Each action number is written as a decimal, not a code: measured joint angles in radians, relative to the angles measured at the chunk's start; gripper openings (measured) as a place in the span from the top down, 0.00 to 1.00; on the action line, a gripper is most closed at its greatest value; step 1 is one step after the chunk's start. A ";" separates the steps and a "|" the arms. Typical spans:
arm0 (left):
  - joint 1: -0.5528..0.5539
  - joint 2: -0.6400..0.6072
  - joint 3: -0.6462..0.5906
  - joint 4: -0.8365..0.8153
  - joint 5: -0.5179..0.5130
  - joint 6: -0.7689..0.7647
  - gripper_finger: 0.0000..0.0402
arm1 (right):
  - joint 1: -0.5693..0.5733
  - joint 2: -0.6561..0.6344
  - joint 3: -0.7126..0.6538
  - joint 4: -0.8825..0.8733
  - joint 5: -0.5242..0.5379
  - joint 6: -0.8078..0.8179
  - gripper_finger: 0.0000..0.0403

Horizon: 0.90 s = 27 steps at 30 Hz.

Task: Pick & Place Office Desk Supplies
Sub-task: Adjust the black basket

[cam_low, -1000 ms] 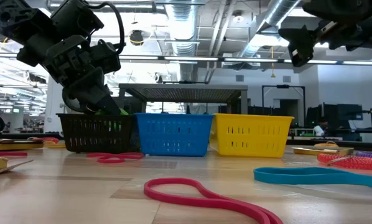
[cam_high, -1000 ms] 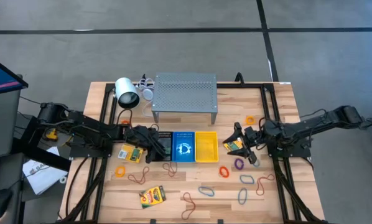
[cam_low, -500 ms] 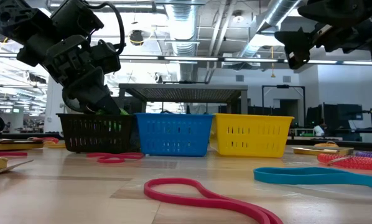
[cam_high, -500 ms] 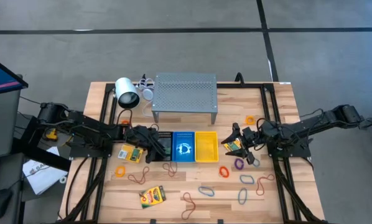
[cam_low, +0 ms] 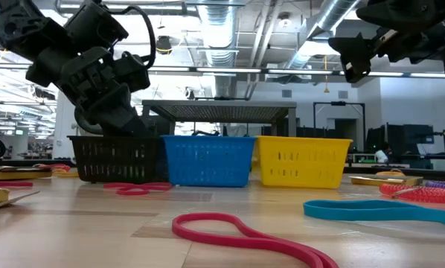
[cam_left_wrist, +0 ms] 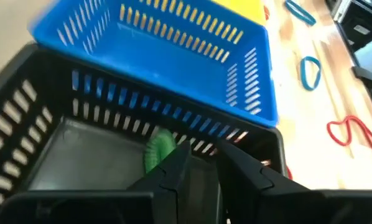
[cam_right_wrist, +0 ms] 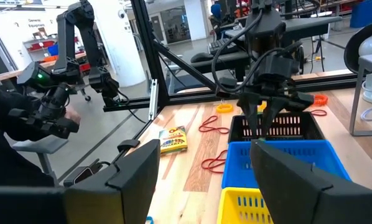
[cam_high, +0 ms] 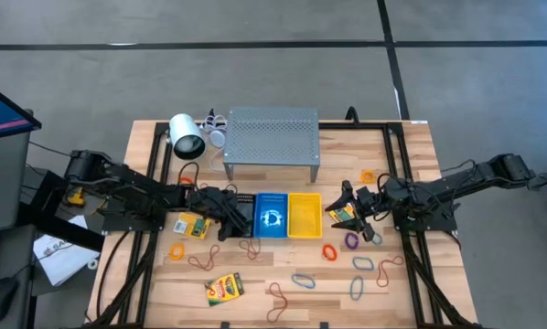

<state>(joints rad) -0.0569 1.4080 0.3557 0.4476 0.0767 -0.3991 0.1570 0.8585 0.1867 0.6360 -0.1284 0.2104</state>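
**Left claw down in the black basket, right claw waiting wide**

Wooden bench (cam_high: 411,137) fills the high view, with a grey perforated shelf (cam_high: 272,137) at the middle of its far edge and a white cylinder (cam_high: 187,137) just beside that, toward the left edge. In front of the shelf, at mid-bench, three baskets stand touching in a row: black basket (cam_left_wrist: 24,124), blue basket (cam_high: 272,217) and yellow basket (cam_high: 303,215).

From the left edge the left arm reaches in, and the left claw (cam_left_wrist: 204,165) hangs inside the black basket, its fingers slightly parted with nothing between them. A green rubber band (cam_left_wrist: 158,148) lies on the basket floor just beyond one fingertip.

The right claw (cam_right_wrist: 201,152) is raised above the bench between the yellow basket and the right edge, its fingers spread wide and empty. A crayon box (cam_high: 344,214) shows just under its tip.

Two more crayon boxes lie toward the left edge: one (cam_high: 193,225) beside the black basket, another (cam_high: 224,289) by the near edge. Loose rubber bands (cam_high: 304,280) are scattered along the near half, among them an orange one (cam_high: 329,252) and a purple one (cam_high: 351,241).
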 joint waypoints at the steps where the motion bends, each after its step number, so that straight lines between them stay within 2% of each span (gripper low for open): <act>1: 0.002 0.007 0.000 -0.004 0.003 0.001 0.81 | 0.000 0.000 0.000 0.000 0.000 0.000 0.39; 8: 0.004 -0.009 -0.001 0.007 0.007 -0.001 0.76 | 0.000 0.000 0.000 -0.001 0.000 0.000 0.39; 17: 0.004 -0.173 -0.001 -0.027 0.007 0.000 0.62 | 0.000 0.000 0.000 -0.003 0.000 0.000 0.39; 27: 0.004 -0.363 -0.001 -0.396 -0.001 -0.007 0.62 | 0.000 0.000 0.000 -0.008 0.000 0.011 0.39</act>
<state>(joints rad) -0.0528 1.0455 0.3546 0.0521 0.0760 -0.4060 0.1568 0.8585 0.1867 0.6277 -0.1285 0.2218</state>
